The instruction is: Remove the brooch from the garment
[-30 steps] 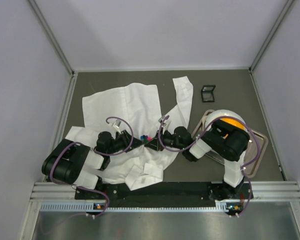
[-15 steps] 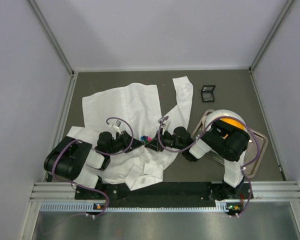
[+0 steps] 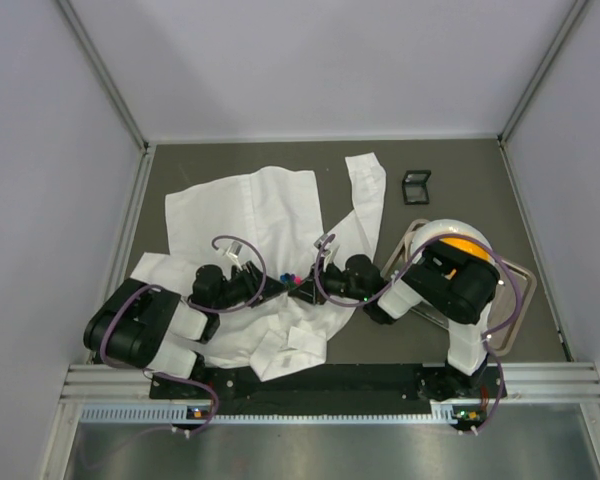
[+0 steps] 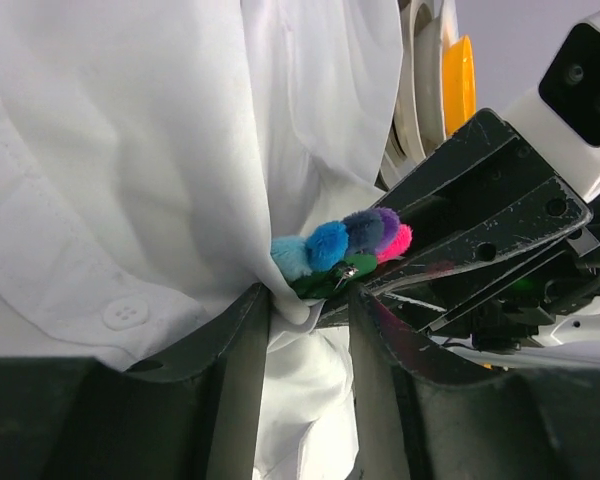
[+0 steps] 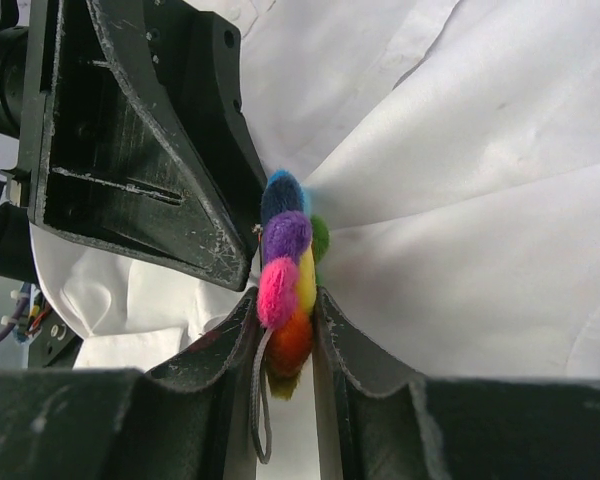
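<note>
The white shirt (image 3: 255, 215) lies spread on the table's left half. The many-coloured brooch (image 3: 293, 277) sits on a raised fold near the shirt's lower part. My right gripper (image 5: 288, 312) is shut on the brooch (image 5: 286, 268), its fingers pressing the petals from both sides. My left gripper (image 4: 308, 308) is part open around a fold of the shirt (image 4: 130, 150) right behind the brooch (image 4: 345, 242). The two grippers face each other, tips nearly touching, left (image 3: 272, 284) and right (image 3: 308, 287). The pin's fastening is hidden.
A metal tray (image 3: 517, 290) at the right holds a white and orange round object (image 3: 450, 238) under the right arm. A small black box (image 3: 416, 186) lies at the back right. Side walls close in the table.
The right gripper stays locked at the brooch; the left has opened a little. The pair has crept a little to the left, and the left arm's elbow has shifted slightly.
</note>
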Robot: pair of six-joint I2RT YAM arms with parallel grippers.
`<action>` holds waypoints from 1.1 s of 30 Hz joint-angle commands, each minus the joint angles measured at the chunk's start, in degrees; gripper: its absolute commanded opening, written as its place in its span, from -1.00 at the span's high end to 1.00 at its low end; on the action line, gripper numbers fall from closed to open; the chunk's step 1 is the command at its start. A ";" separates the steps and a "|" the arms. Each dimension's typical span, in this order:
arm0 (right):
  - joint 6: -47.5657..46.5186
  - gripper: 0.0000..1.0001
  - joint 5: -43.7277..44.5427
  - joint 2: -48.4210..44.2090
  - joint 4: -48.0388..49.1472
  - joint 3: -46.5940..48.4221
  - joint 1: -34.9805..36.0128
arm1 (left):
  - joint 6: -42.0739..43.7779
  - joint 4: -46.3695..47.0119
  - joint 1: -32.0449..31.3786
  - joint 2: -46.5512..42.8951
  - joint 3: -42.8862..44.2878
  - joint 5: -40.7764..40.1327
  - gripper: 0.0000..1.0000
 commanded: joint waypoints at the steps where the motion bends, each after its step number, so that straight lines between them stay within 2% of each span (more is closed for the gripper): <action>1: -0.11 1.00 -2.76 -0.97 2.97 1.38 1.20 | 1.48 2.41 -0.18 -4.80 0.21 2.64 0.14; 8: 1.38 1.00 -4.61 -0.09 5.43 1.30 0.76 | 4.03 -3.84 -0.18 -8.33 1.62 1.85 0.12; 12: 1.82 1.00 -5.92 0.43 7.44 1.21 0.76 | 3.77 -3.14 -0.18 -7.45 2.15 1.93 0.18; 22: 1.91 1.00 -7.60 0.43 8.85 1.21 0.85 | 3.06 -2.17 -0.18 -6.04 2.41 0.97 0.16; 33: 3.41 1.00 -11.20 1.49 13.43 0.94 0.76 | 3.94 -3.23 -0.26 -6.39 2.24 0.17 0.44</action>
